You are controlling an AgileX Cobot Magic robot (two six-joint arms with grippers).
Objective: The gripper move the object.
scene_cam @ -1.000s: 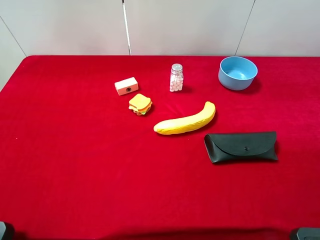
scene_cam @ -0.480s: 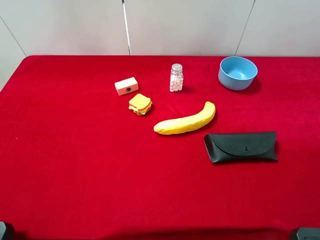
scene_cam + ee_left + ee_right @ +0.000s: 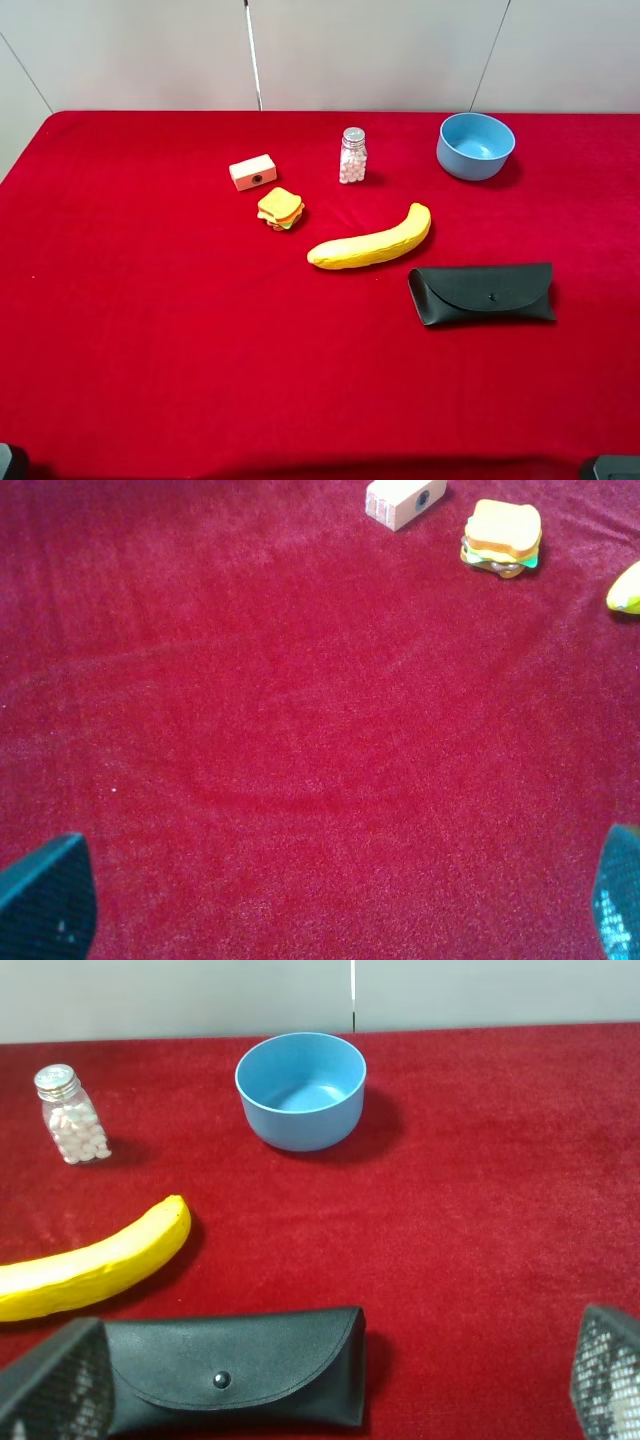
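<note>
The black glasses case (image 3: 482,293) lies flat on the red cloth at the right, flap and snap button facing up, just in front of the banana (image 3: 370,243). In the right wrist view the case (image 3: 235,1365) lies ahead of and below my right gripper (image 3: 331,1378), whose fingers (image 3: 55,1380) are spread wide and hold nothing. My left gripper (image 3: 335,905) is open and empty over bare red cloth, its fingertips (image 3: 50,900) at the frame's lower corners. In the exterior view only dark bits of both arms show at the bottom corners.
A blue bowl (image 3: 475,146) stands at the back right. A small pill bottle (image 3: 352,156) stands at the back middle. A pink block (image 3: 253,172) and a toy sandwich (image 3: 281,208) lie left of the banana. The cloth's edge runs along the grey wall.
</note>
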